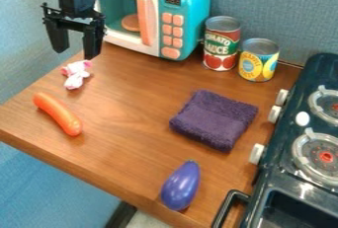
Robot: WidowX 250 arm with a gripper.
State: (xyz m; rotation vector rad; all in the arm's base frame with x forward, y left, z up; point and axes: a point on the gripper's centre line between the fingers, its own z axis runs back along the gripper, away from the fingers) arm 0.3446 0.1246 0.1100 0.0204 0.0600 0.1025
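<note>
As my gripper [76, 49] hangs wide and empty towards 11 o'clock, I judge this a pre-grasp stage. The pink-and-white bundle [76, 75] lies at 10 o'clock on the table [125, 133]; picking it up calls for centring above it, descending with fingers astride, then closing.

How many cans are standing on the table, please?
2. The red can stands beside the toy microwave, and the yellow can stands to its right in the picture, nearer to the toy stove.
</note>
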